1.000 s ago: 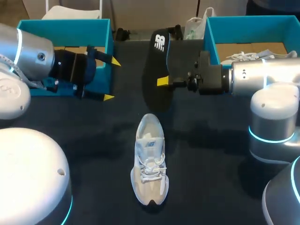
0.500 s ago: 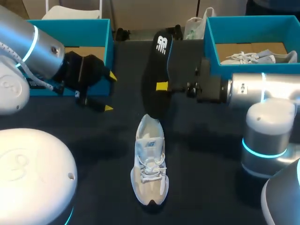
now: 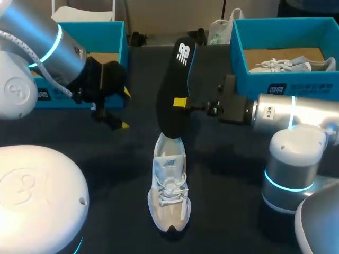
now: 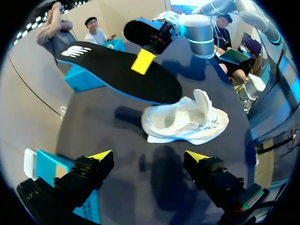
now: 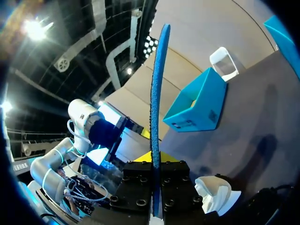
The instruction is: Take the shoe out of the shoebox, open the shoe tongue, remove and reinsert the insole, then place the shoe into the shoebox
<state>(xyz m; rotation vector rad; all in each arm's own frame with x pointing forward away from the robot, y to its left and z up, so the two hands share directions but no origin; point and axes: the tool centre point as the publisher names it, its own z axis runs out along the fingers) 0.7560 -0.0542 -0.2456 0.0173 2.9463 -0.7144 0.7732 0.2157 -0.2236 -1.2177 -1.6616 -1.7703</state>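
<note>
**Operator:** Report layout, largest item first.

**Technician:** Dark table (image 3: 228, 211). Teal right shoebox (image 3: 286, 34) at 2 o'clock, holding a second shoe (image 3: 291, 64). Teal left shoebox (image 3: 106, 37) at 10 o'clock. Pale shoe (image 3: 169, 185) at 6 o'clock, out of both boxes, toe toward 6, tongue lifted. Black insole (image 3: 172, 100) held in the air at 12 o'clock of the shoe, lower end over the heel opening. Contact there not confirmable.

**Operator:** Report tooling.

**Technician:** Right gripper (image 3: 179, 103) clamped across the insole near mid-length, with the insole edge-on between the fingers. Left gripper (image 4: 149, 157) spread wide, nothing held, at 10 o'clock of the shoe and well apart from it.

**Operator:** List hazards for reinsertion.

**Technician:**
- Likely buckling or folding of the insole if driven straight down onto the heel collar rather than angled toward the toe.
- Likely sliding or tipping of the shoe under that push, being unrestrained.
- Possible collapse of the tongue across the opening.
- Possible slip in the grip, given a narrow pinch on a flexible part.

Recommend bracing the shoe with the free gripper first.
</note>
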